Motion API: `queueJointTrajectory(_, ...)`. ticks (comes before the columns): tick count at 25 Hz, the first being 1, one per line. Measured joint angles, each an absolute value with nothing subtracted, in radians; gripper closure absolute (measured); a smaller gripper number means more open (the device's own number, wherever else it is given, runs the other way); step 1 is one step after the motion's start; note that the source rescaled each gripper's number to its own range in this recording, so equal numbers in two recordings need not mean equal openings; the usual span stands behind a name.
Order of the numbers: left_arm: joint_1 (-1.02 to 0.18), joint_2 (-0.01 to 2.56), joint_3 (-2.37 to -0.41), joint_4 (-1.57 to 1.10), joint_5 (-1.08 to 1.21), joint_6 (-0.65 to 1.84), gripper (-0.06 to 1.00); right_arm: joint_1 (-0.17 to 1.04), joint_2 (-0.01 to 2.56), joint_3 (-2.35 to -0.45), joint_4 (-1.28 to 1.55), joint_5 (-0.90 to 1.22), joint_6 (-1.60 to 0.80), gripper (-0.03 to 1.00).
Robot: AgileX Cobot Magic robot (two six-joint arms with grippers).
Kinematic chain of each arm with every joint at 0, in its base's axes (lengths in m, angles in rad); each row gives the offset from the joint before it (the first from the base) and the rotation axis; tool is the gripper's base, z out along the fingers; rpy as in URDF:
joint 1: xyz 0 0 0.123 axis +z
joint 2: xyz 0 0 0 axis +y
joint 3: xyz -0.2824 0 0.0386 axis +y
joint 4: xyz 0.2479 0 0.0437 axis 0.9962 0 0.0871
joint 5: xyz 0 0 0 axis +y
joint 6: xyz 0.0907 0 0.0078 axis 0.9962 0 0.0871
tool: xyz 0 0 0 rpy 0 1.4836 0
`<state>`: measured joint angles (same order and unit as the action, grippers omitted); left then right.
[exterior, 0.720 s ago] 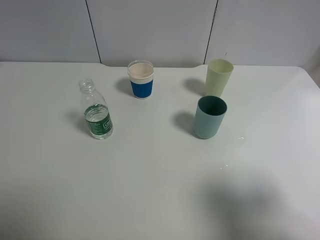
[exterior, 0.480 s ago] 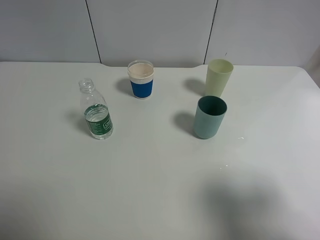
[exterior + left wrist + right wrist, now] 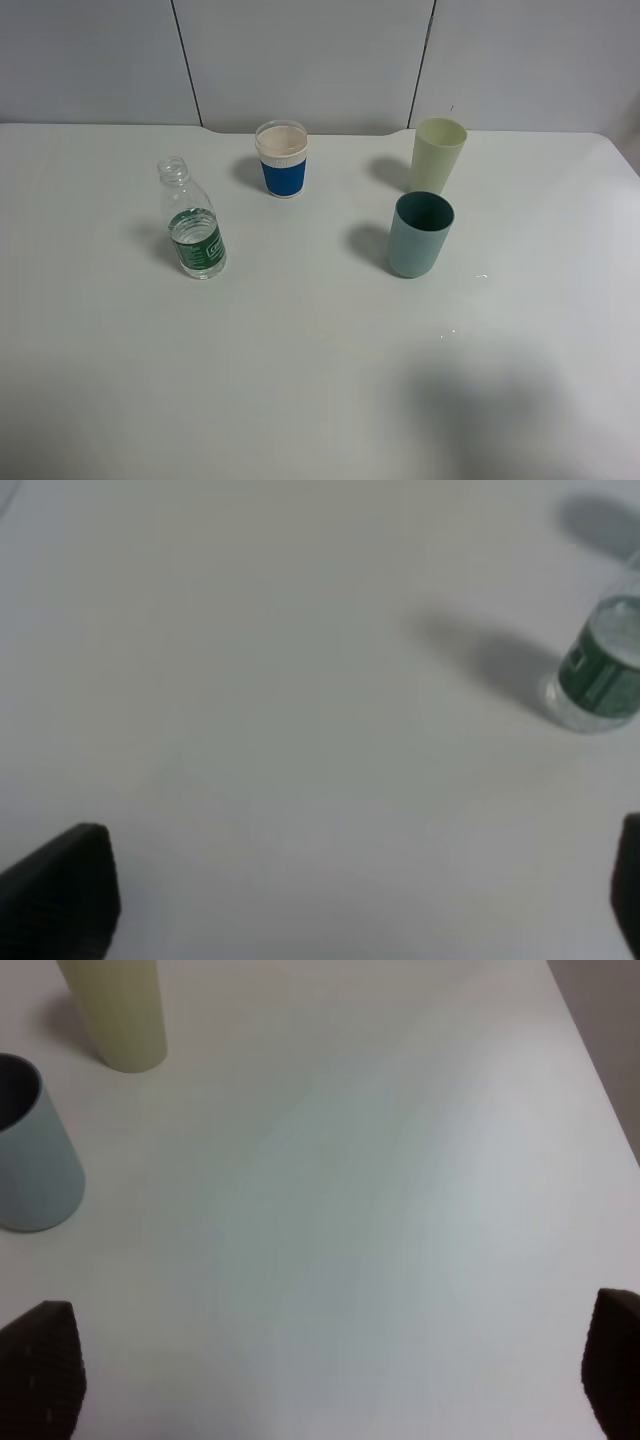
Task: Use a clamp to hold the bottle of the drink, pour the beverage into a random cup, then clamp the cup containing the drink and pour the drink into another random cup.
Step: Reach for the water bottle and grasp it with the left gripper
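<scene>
Bottle (image 3: 601,672) — well apart from wide-spread left gripper (image 3: 345,905)

Soft, even light fills the high view, where the bottle (image 3: 195,225) and teal cup (image 3: 420,235) throw faint shadows leftward. A broad dim patch darkens the white table (image 3: 300,350) at near right. The left wrist view is blurry and washed out.

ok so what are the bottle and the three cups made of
Bottle: clear glossy plastic, apparently; see-through, shiny walls. Blue-sleeved cup: looks like clear plastic or glass, with a see-through rim. Pale yellow cup and teal cup: likely matte plastic, smooth uniform colour.
</scene>
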<state>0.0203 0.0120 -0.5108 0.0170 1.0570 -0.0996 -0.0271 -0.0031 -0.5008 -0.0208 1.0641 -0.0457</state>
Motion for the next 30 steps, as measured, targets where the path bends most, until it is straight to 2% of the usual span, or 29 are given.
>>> queueJointTrajectory(5, 0.020, 0.067, -0.511, 0.017, 1.057, -0.100, -0.06, -0.027, -0.003, -0.501, -0.021, 1.064, -0.046, -0.03)
queueJointTrajectory(6, 0.020, 0.177, -0.511, 0.017, 1.057, -0.087, -0.06, -0.027, -0.003, -0.501, -0.021, 1.064, -0.046, -0.03)
queueJointTrajectory(17, 0.020, 0.594, -0.528, -0.028, 1.009, 0.177, -0.06, -0.027, -0.003, -0.501, -0.021, 1.064, -0.046, -0.03)
queueJointTrajectory(22, 0.013, 0.685, -0.528, -0.036, 1.003, 0.218, -0.06, -0.027, -0.003, -0.501, -0.021, 1.064, -0.046, -0.03)
queueJointTrajectory(24, -0.055, 0.772, -0.527, -0.041, 0.940, 0.236, -0.06, -0.027, -0.003, -0.501, -0.021, 1.064, -0.046, -0.03)
queueJointTrajectory(27, -0.089, 0.796, -0.522, -0.048, 0.879, 0.237, -0.06, -0.027, -0.003, -0.501, -0.021, 1.064, -0.046, -0.03)
queueJointTrajectory(30, -0.172, 0.872, -0.479, -0.088, 0.729, 0.234, -0.06, -0.027, -0.003, -0.501, -0.021, 1.064, -0.046, -0.03)
